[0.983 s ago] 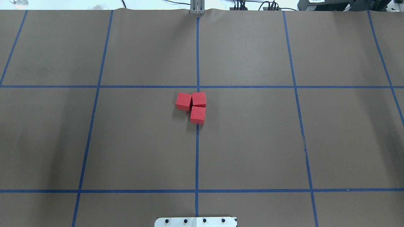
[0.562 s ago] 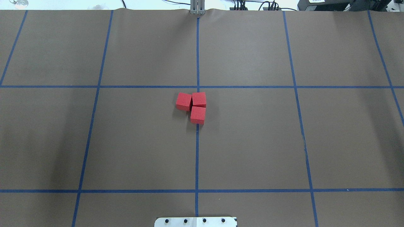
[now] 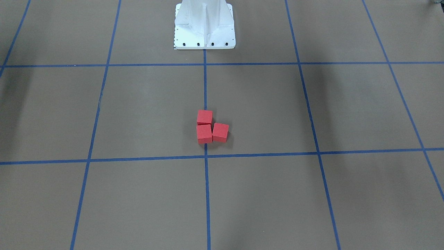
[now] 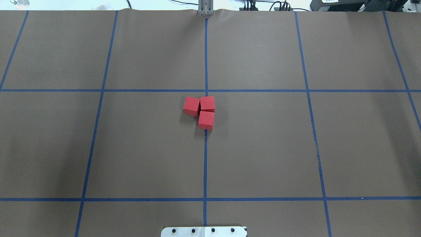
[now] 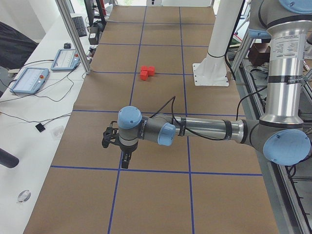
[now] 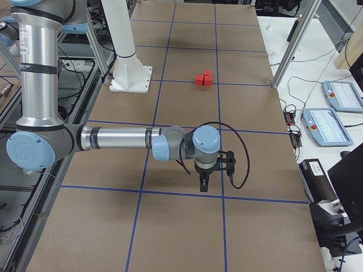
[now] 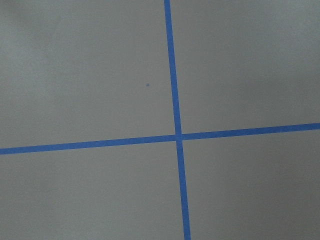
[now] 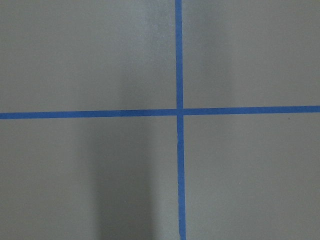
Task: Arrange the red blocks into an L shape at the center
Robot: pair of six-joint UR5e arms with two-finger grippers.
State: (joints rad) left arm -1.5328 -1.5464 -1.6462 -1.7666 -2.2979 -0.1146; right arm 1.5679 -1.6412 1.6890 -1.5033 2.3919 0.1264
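Three red blocks lie touching in an L on the brown floor at the center (image 4: pixel 220 112), on the middle blue tape line. In the overhead view one block (image 4: pixel 191 105) is left of the corner block (image 4: pixel 207 103), and the third (image 4: pixel 206 119) is nearer the robot. They also show in the front view (image 3: pixel 204 117), the left view (image 5: pixel 147 72) and the right view (image 6: pixel 203 79). My left gripper (image 5: pixel 126 161) and right gripper (image 6: pixel 204 184) hang over tape crossings far from the blocks. I cannot tell whether either is open or shut.
The robot's white base (image 3: pixel 204 24) stands on the middle line, with its plate edge (image 4: pixel 204 231) in the overhead view. Both wrist views show only brown floor and a blue tape crossing (image 7: pixel 178 136) (image 8: pixel 179 111). Tablets and cables (image 5: pixel 29 80) lie past the table's far edge.
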